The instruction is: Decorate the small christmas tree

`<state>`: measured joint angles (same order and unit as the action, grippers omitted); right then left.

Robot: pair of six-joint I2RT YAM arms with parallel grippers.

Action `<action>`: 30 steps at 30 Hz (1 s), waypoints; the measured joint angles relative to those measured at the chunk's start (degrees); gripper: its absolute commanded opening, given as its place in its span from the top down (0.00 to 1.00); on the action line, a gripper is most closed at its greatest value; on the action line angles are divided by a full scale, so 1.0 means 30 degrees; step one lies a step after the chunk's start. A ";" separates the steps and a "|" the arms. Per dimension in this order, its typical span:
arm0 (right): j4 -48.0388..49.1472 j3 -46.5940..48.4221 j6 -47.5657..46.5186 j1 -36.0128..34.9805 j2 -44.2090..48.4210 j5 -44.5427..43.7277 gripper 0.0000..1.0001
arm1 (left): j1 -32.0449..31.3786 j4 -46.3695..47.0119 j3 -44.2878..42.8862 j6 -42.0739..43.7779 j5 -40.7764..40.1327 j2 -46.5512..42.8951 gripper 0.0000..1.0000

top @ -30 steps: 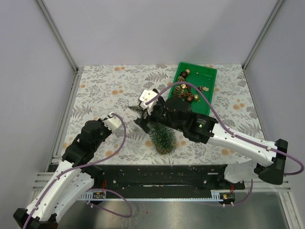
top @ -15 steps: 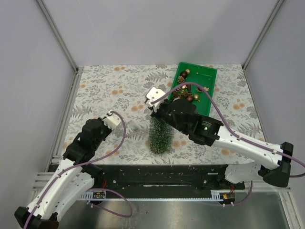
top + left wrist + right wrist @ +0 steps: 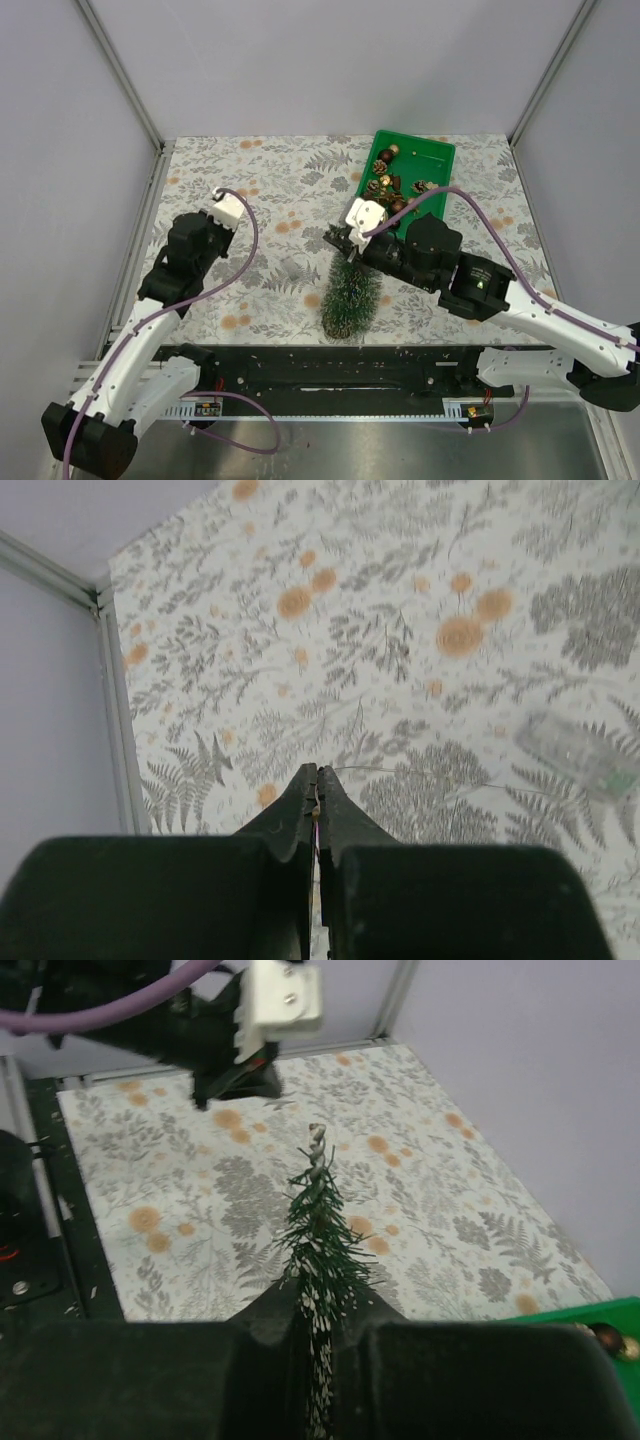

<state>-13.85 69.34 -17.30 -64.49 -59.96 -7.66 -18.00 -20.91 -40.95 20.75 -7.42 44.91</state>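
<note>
The small christmas tree [image 3: 350, 296] is a dark green bristly cone, tilted with its wide foot towards the near edge of the table. My right gripper [image 3: 346, 244] is shut on its upper part. In the right wrist view the frosted bristles run between the shut fingers [image 3: 270, 1310] and the tree's tip [image 3: 316, 1150] sticks out ahead. My left gripper [image 3: 319, 780] is shut on a thin wire [image 3: 420, 773] that runs to a small clear box [image 3: 575, 755] lying on the cloth. That gripper [image 3: 236, 1082] hangs beyond the tree tip.
A green bin [image 3: 441, 152] at the back right holds several brown baubles and pine cones [image 3: 386, 186]. The clear box [image 3: 291, 268] lies left of the tree. The floral cloth [image 3: 240, 170] covers the table. Metal frame posts and grey walls enclose the table.
My right gripper went from open to shut on the tree's top and carried it right, swinging the tree more upright. My left arm drew back towards the left rear.
</note>
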 measured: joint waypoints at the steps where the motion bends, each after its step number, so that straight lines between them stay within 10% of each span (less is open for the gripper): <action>1: 0.0000 -0.0080 0.0036 0.0000 0.0000 0.0510 1.00 | 0.0007 0.0576 -0.0335 -0.0255 0.0044 0.0386 1.00; 14: 0.1596 -0.1443 0.0401 -0.0175 -0.0393 0.6579 1.00 | 0.0153 0.3577 -0.4503 -0.5530 0.5967 0.5996 0.91; 30: 0.3840 0.0911 -0.4204 -0.3257 -0.5355 0.3752 1.00 | -0.0444 0.7038 -0.9806 -1.1234 1.4396 1.0775 0.91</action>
<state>-2.33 72.07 -29.91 -74.26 -76.03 3.60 -19.33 0.21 -70.37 -12.95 35.77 77.23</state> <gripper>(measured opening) 0.082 0.097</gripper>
